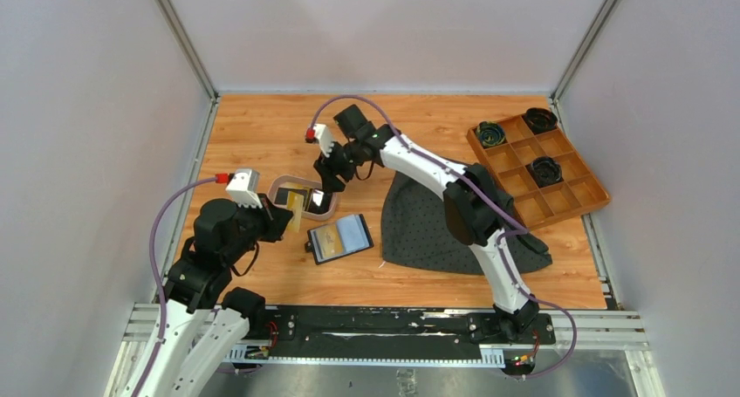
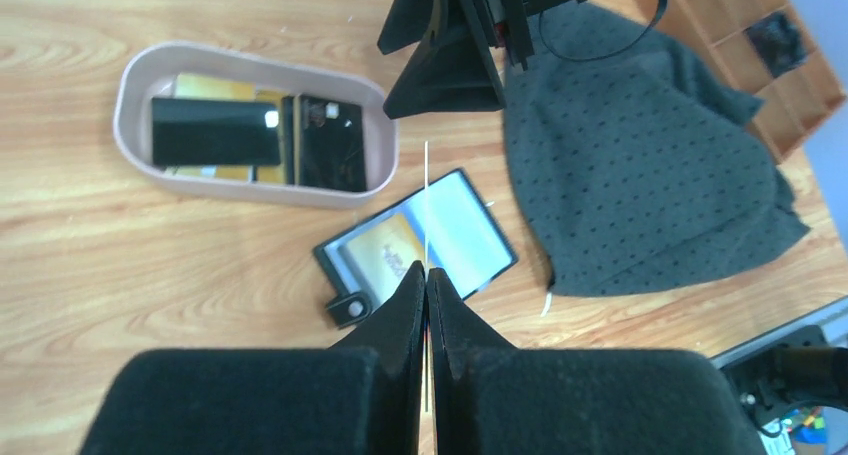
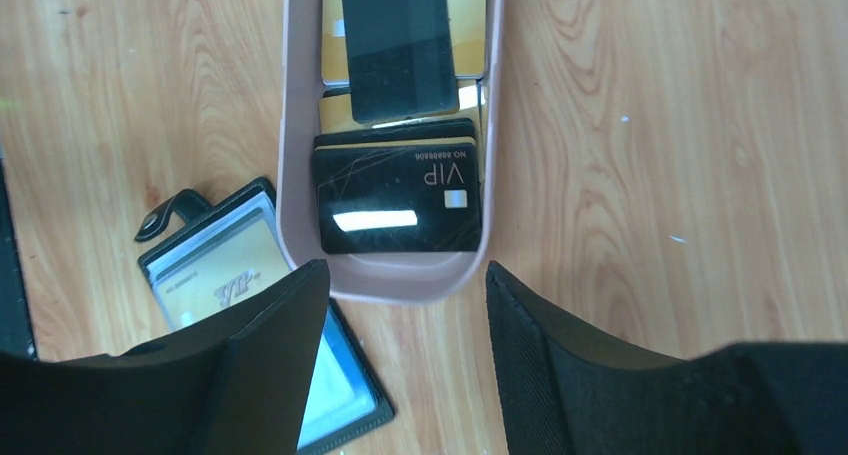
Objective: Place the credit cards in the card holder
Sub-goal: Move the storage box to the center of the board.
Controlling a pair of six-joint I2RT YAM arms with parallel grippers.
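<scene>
My left gripper is shut on a gold credit card, which the left wrist view shows edge-on as a thin pale line above the card holder. The black card holder lies open on the table, with a gold card in one pocket and a pale blue face in the other. Several more cards lie in the pink tray: a black VIP card, another black card and gold ones. My right gripper hangs open over the tray's near end, holding nothing.
A dark grey dotted cloth lies right of the card holder, under the right arm. An orange-brown compartmented box with dark round items stands at the back right. The two grippers are close together around the tray.
</scene>
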